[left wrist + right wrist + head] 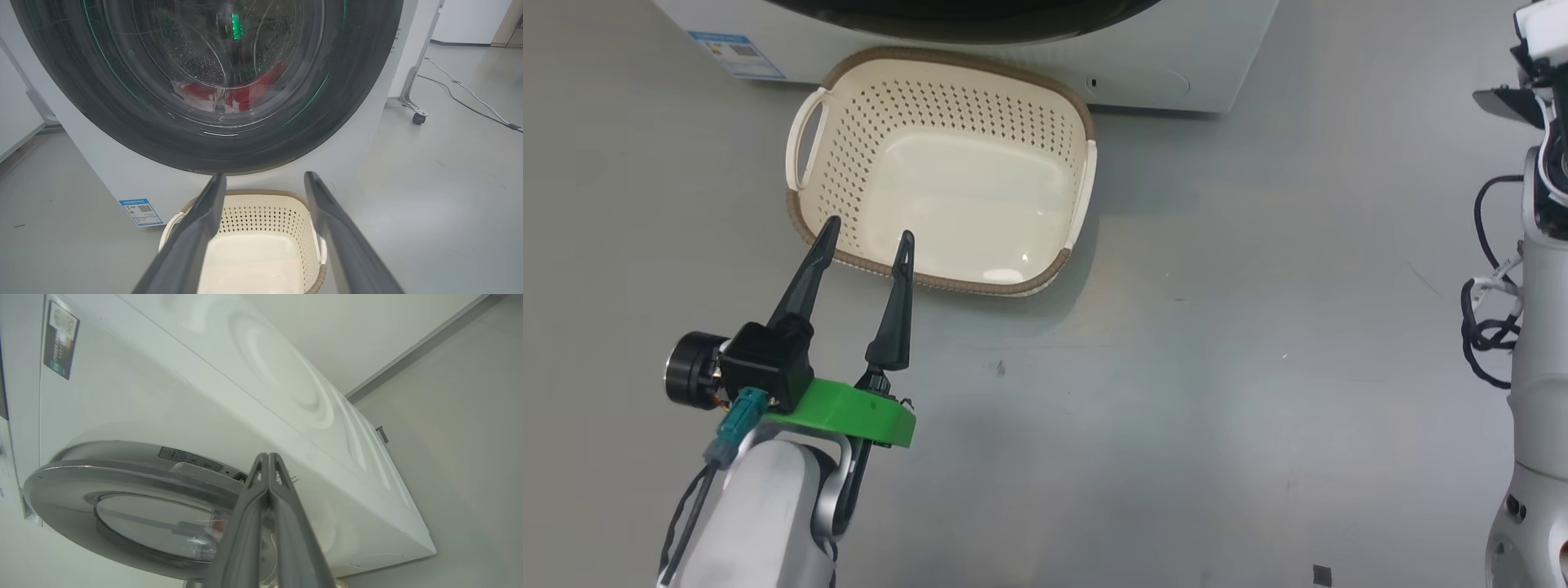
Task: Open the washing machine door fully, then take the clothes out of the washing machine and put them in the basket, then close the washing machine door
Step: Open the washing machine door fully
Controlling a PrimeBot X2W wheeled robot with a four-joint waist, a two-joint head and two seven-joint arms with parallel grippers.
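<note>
**Grey floor (1217, 367), laundry station: items as found**

Smooth, lightly scuffed, running to a white wall at far right.

- Washing machine (1192, 49): white, at far edge; blue label (141, 211) low on its left front corner.
- Washing machine door (122, 102): round, black-rimmed, lying against the machine's front.
- Clothes (241, 96): red with white, seen through the door glass, low in the steel drum (196, 65).
- Basket (947, 106): cream, perforated, brown-rimmed; on the floor just near of the machine, below the door.
- Left gripper (868, 229): fingers parted moderately, holding nothing; tips over the basket's near rim, aimed at the door.
- Right gripper (267, 457): fingers pressed together tip to tip, nothing between; beside the door's edge, contact not discernible.
- Cable (470, 94): trailing on the floor, far right.
</note>
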